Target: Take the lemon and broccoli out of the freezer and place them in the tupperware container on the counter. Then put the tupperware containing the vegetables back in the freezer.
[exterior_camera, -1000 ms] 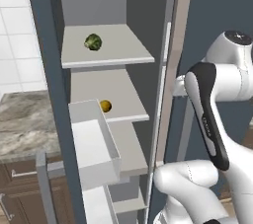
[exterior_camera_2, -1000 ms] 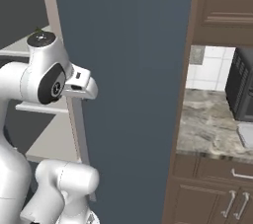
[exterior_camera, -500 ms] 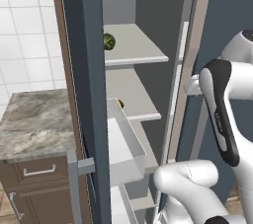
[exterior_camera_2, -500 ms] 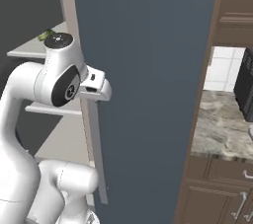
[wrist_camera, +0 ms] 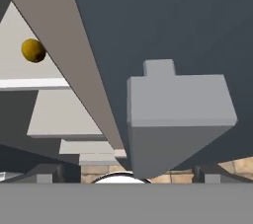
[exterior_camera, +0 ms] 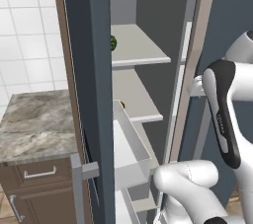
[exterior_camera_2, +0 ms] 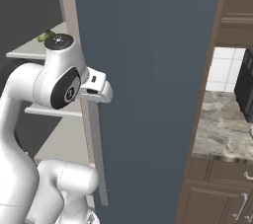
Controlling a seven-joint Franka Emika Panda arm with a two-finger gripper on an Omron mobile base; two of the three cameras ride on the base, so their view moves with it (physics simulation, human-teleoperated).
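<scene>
The freezer (exterior_camera: 79, 45) stands open, its left door edge-on to me. The broccoli (exterior_camera: 113, 43) peeks out on the upper shelf, and it also shows at the back as a green lump (exterior_camera_2: 45, 35). On the shelf below lies the lemon (wrist_camera: 33, 50), seen as a sliver (exterior_camera: 122, 104) past the door bin. My gripper (wrist_camera: 128, 174) is open at the freezer's other door (exterior_camera_2: 148, 70), its fingertips (wrist_camera: 47, 172) wide apart on either side of the grey handle's mounting block (wrist_camera: 178, 114). The tupperware container is out of view.
A white door bin (exterior_camera: 131, 144) juts from the left door. The marbled counter (exterior_camera: 34, 124) lies left of the freezer, and another stretch of counter (exterior_camera_2: 222, 129) with a dark appliance (exterior_camera_2: 244, 90) on it lies to the right. The long grey handle (exterior_camera_2: 97, 154) runs down below my hand.
The whole picture has shifted, so the base has driven. The left door now stands edge-on and nearer, hiding most of the broccoli and lemon. The hand stays at the door handle.
</scene>
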